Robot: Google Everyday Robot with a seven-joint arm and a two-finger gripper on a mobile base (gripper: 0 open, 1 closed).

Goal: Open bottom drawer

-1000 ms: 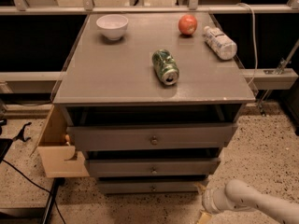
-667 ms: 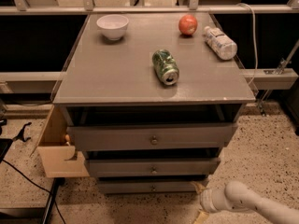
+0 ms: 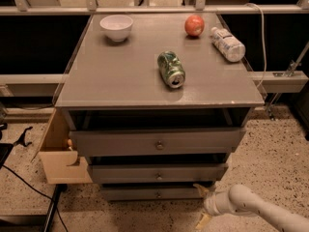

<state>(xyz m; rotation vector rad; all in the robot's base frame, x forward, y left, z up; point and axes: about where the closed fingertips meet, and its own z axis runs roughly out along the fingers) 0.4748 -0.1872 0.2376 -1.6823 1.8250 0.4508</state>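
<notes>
The gripper (image 3: 203, 206) has edged slightly left toward the cabinet (image 3: 120, 81). The bottom drawer (image 3: 140, 193), lowest and narrowest of three grey fronts, sits at the cabinet's foot. Just right of it, the gripper hovers with jaws spread wide, holding nothing.

Grey cabinet top (image 3: 116, 81): bowl (image 3: 116, 27), apple (image 3: 194, 25), can (image 3: 171, 69), bottle (image 3: 227, 44)

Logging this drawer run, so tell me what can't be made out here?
Camera view:
bottom drawer: interior hidden behind its front.
gripper, low at that drawer's right end: contact with it unclear; arm cut off by the bottom-right edge.
can: label blurred.
</notes>
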